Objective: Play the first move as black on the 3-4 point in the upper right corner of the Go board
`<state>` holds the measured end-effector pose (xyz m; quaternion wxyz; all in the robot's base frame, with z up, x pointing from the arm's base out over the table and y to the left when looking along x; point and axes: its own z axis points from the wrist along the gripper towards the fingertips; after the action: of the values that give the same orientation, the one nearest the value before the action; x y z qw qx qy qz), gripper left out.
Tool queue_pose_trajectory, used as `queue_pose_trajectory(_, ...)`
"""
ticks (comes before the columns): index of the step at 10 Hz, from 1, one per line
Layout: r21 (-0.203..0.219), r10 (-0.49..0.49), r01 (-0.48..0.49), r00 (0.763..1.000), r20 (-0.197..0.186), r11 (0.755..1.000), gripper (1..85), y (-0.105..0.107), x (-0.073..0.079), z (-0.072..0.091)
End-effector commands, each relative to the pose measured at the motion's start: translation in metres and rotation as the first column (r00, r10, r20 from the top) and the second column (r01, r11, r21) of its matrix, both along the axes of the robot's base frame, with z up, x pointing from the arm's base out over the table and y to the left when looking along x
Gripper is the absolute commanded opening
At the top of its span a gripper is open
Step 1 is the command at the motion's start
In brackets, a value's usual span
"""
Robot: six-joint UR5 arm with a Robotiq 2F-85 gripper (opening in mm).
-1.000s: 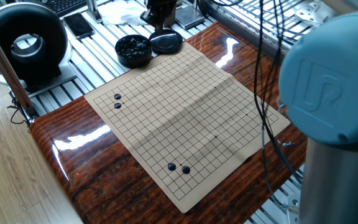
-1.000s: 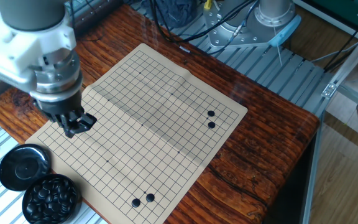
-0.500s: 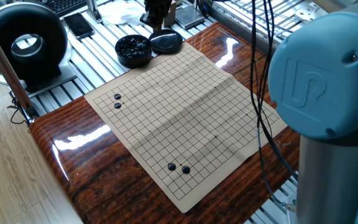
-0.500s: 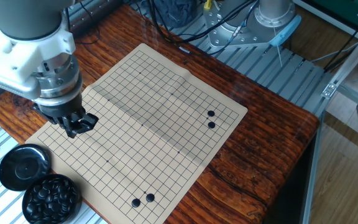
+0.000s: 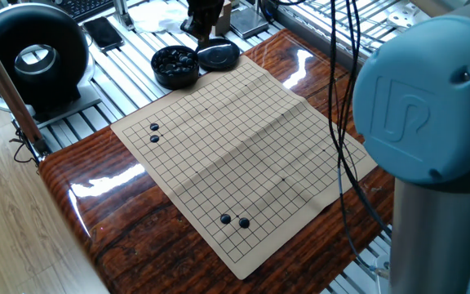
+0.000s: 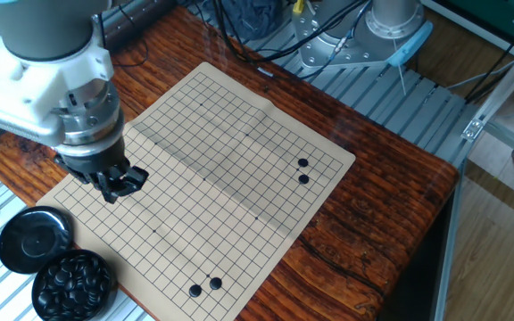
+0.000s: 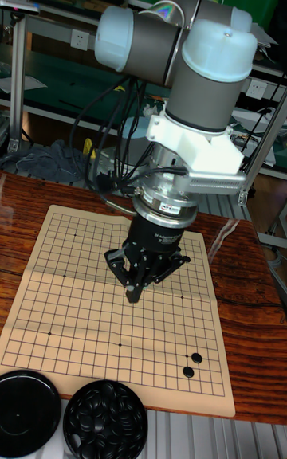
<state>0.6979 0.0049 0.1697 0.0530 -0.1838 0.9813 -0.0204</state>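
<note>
A paper Go board (image 6: 239,152) lies on the wooden table. My gripper (image 6: 114,185) hangs over the board's left part near the bowl side, also seen above the grid in the tall view (image 7: 131,272). Its fingers are drawn together to a point, and anything pinched between them is too small to see. Two pairs of black stones (image 6: 302,170) (image 6: 204,287) lie in two corners of the board. The 3-4 point is an unmarked crossing, and I cannot tell which one it is. In one fixed view only the top edge shows the gripper (image 5: 203,18).
A round bowl (image 6: 74,282) full of black stones and its lid (image 6: 34,239) stand just off the board's near-left edge. The arm's blue elbow (image 5: 427,98) fills the right of one fixed view. Cables (image 5: 345,122) hang across the board's right side.
The gripper has shifted slightly rightward over the board, toward the bowl. The arm's elbow swung a little left. The stones on the board have not moved.
</note>
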Motion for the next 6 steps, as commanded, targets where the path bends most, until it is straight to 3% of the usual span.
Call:
queue_pose_trajectory(1, -0.061, 0.228, -0.225, 0.972, 0.046, 0.972, 6.0, 0.000, 0.029, -0.006)
queue_pose_trajectory(3, -0.084, 0.353, -0.346, 0.932, 0.080, 0.934, 9.0, 0.010, 0.050, -0.012)
queue_pose_trajectory(4, -0.124, 0.424, -0.413, 0.902, 0.079, 0.902, 9.0, 0.006, 0.056, -0.010)
queue_pose_trajectory(6, -0.160, 0.494, -0.476, 0.863, 0.103, 0.865, 9.0, 0.005, 0.068, -0.006)
